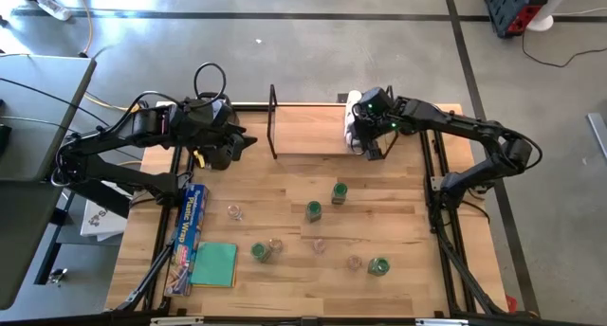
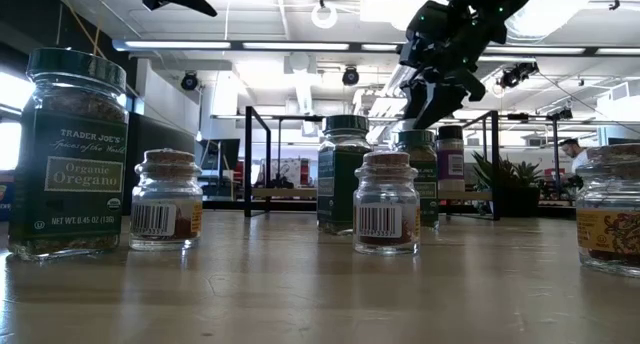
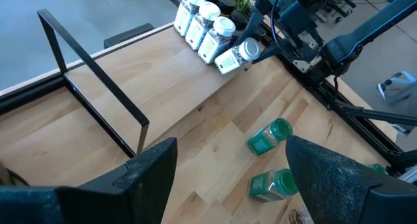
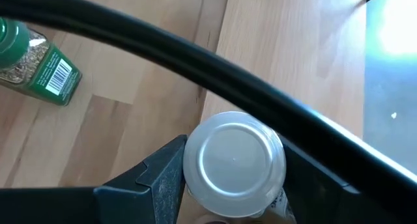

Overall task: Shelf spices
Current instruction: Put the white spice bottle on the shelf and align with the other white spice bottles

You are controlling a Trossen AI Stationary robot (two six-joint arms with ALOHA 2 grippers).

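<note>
The shelf (image 1: 313, 129), a light wooden board with black end frames, stands at the table's far side. Three white-lidded spice jars (image 3: 207, 19) stand in a row at its right end. My right gripper (image 1: 363, 144) is there, shut on a fourth white-lidded jar (image 3: 234, 56). Several more jars, green-lidded (image 1: 340, 192) and clear glass (image 1: 234, 212), stand or lie on the table nearer me; the low view shows them close up, among them an oregano jar (image 2: 70, 154). My left gripper (image 1: 245, 141) hovers open by the shelf's left end frame (image 3: 98, 87). My right gripper pinches the white-lidded jar just below its lid (image 4: 234, 160), one finger (image 4: 166, 175) on either side. In the left wrist view the jar is tilted, lid (image 3: 249, 49) away from the row, over the board's right end. Whether its base touches the board I cannot tell.
A long blue box of wrap (image 1: 190, 233) and a green pad (image 1: 215, 264) lie at the table's left near corner. A small green plant (image 3: 242, 1) sits behind the jar row. The right arm's own black cable crosses close in front of my right gripper.
</note>
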